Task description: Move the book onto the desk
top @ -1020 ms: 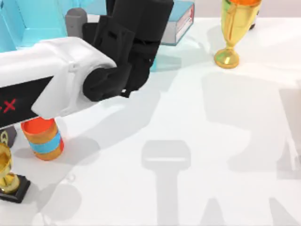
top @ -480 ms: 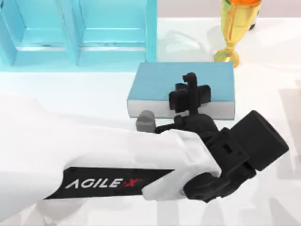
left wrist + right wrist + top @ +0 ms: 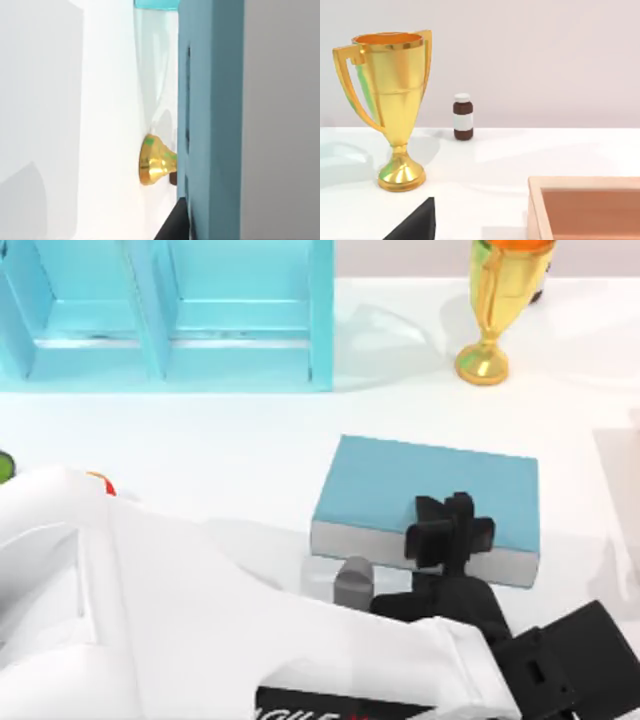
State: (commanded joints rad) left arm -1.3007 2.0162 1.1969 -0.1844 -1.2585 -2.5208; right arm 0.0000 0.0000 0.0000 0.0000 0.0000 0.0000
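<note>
The teal-blue book (image 3: 420, 490) with grey-white page edges lies flat over the white desk (image 3: 220, 455), in front of the light-blue shelf unit. My left gripper (image 3: 452, 532) is shut on the middle of the book's near long edge, one black finger lying on the cover. A faint shadow sits under the book; I cannot tell whether it touches the desk. In the left wrist view the book's cover (image 3: 210, 115) runs close past the camera with its grey edge alongside. A black part of my right gripper (image 3: 415, 225) pokes into the right wrist view.
The light-blue shelf unit (image 3: 170, 315) stands at the back left. A gold trophy (image 3: 497, 300) stands at the back right, with a small brown bottle (image 3: 463, 117) behind it. A wooden box (image 3: 587, 207) lies near the right arm. An orange can (image 3: 100, 483) peeks out beside my left arm.
My left gripper has pulled the book out from the shelf unit and carried it toward the table's near side and slightly right, over open desk. The trophy has not moved.
</note>
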